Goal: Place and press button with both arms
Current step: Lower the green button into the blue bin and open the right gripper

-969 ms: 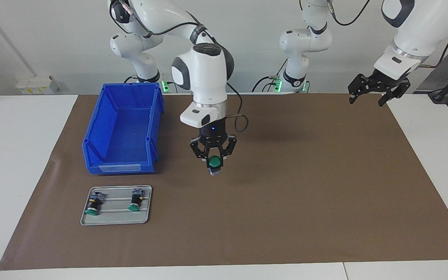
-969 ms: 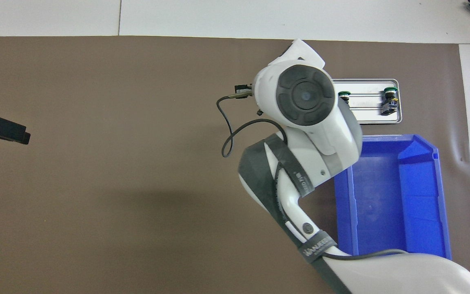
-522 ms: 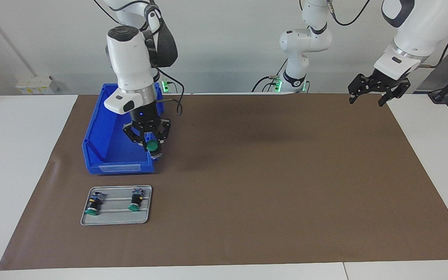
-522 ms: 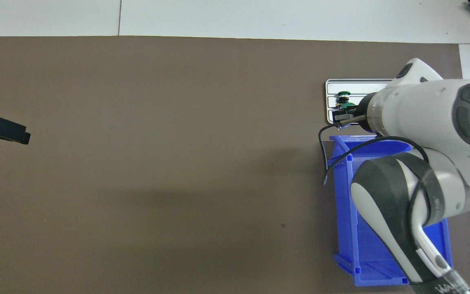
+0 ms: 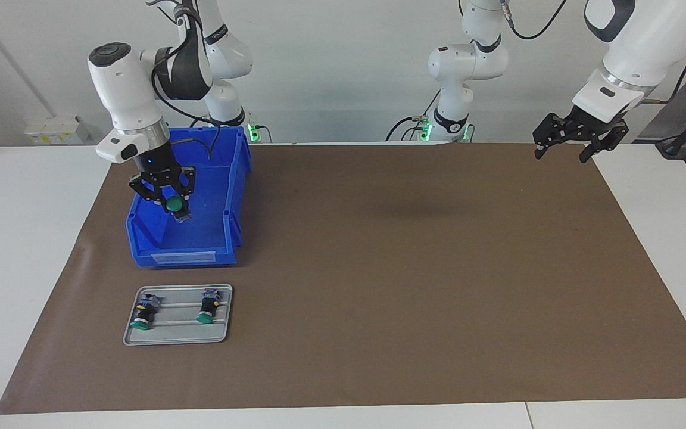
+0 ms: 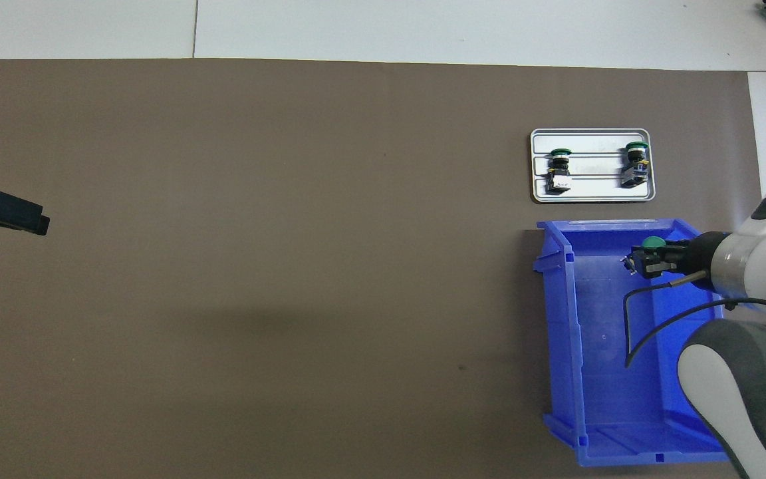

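The button (image 5: 171, 204) hangs pinched in the right gripper (image 5: 164, 192) over the blue bin (image 5: 140, 238), green cap outward, long axis tilted. The bin's walls stand clear of it. The left gripper (image 5: 579, 136) waits open over the mat's (image 5: 414, 286) edge. Two more buttons (image 5: 140, 313) lie on the tray (image 5: 176, 339).

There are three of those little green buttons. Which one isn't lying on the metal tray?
The button clamped in the right gripper, up in the air over the blue bin. The other two buttons lie side by side on the tray.
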Action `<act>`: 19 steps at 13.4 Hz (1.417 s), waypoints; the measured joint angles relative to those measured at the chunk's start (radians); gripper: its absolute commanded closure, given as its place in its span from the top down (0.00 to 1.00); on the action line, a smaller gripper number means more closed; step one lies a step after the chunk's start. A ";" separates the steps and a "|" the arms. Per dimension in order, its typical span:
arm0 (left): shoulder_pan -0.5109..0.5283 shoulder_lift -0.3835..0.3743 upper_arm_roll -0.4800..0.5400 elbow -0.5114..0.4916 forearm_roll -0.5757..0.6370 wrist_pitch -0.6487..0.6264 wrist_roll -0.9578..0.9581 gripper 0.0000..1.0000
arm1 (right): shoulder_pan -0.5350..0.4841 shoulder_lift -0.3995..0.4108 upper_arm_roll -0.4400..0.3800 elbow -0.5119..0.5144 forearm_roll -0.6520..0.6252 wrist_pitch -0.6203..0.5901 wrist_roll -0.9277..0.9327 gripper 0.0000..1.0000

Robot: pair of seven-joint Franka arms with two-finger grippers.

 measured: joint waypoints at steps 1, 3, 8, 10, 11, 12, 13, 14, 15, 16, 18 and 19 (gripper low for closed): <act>0.000 0.000 0.000 0.000 0.000 0.000 0.000 1.00 | -0.009 -0.007 0.000 -0.050 0.003 0.058 -0.011 0.00; 0.000 0.000 0.000 0.000 0.000 0.000 0.000 1.00 | -0.015 -0.009 0.000 -0.143 0.005 0.175 -0.017 0.00; 0.000 0.000 0.000 0.000 0.000 0.000 0.000 1.00 | -0.015 0.002 0.000 -0.277 0.006 0.351 -0.017 0.00; 0.000 0.000 0.000 0.000 0.000 0.000 0.000 1.00 | -0.015 0.019 0.000 -0.302 0.006 0.398 -0.017 0.00; 0.000 0.000 0.000 0.000 0.000 0.000 0.000 1.00 | -0.015 0.028 0.000 -0.308 0.006 0.409 -0.017 0.00; 0.000 0.000 0.000 0.000 0.000 0.000 0.000 1.00 | -0.015 0.036 0.000 -0.311 0.006 0.414 -0.017 0.14; 0.000 0.000 0.000 0.000 0.000 0.000 0.000 1.00 | -0.015 0.042 0.000 -0.312 0.006 0.414 -0.017 0.44; 0.000 0.000 0.000 0.000 0.000 0.000 0.000 1.00 | -0.015 0.044 0.000 -0.312 0.006 0.414 -0.017 0.78; 0.000 0.000 0.000 0.000 0.000 0.000 0.000 1.00 | -0.015 0.045 0.000 -0.313 0.007 0.414 -0.017 1.00; 0.000 0.000 0.000 0.000 0.000 0.000 0.000 1.00 | -0.015 0.045 0.000 -0.313 0.007 0.412 -0.017 1.00; 0.000 0.000 0.000 0.000 0.000 0.000 0.000 1.00 | -0.015 0.044 0.000 -0.300 0.007 0.375 -0.011 1.00; 0.000 0.000 0.000 0.000 0.000 0.000 0.000 1.00 | -0.014 0.041 0.000 -0.276 0.008 0.333 -0.001 1.00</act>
